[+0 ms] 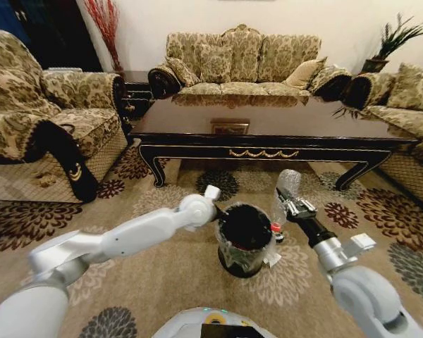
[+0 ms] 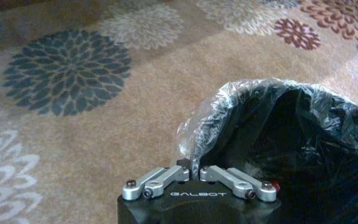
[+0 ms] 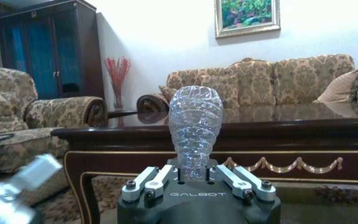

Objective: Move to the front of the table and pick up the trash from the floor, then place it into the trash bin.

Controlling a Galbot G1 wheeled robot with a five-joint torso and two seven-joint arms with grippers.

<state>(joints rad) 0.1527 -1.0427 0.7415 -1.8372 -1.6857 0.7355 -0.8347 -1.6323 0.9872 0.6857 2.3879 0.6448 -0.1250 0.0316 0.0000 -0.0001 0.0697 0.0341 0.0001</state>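
Observation:
The trash bin point(image 1: 245, 239) is a small black bin lined with a clear bag, standing on the carpet in front of the dark wood table point(image 1: 268, 134). My left gripper point(image 1: 216, 211) is at its far-left rim, shut on the bag's edge point(image 2: 195, 154); the bin's dark inside point(image 2: 303, 140) lies just beyond the gripper point(image 2: 195, 173). To the right of the bin and slightly above it, my right gripper point(image 1: 289, 202) is shut on a piece of trash, a crumpled clear plastic bottle point(image 1: 289, 183) that stands up from the gripper point(image 3: 195, 176) as a ribbed clear shape point(image 3: 196, 123). A red-ended bit point(image 1: 275, 227) shows by the bin's right rim.
Patterned sofas surround the table: one behind it point(image 1: 243, 60), one on the left point(image 1: 49, 120), one on the right point(image 1: 409, 105). A flowered carpet point(image 1: 162, 282) covers the floor. A whitish scrap point(image 1: 272, 260) lies at the bin's base. The table's front edge point(image 3: 272, 135) runs close ahead of the right gripper.

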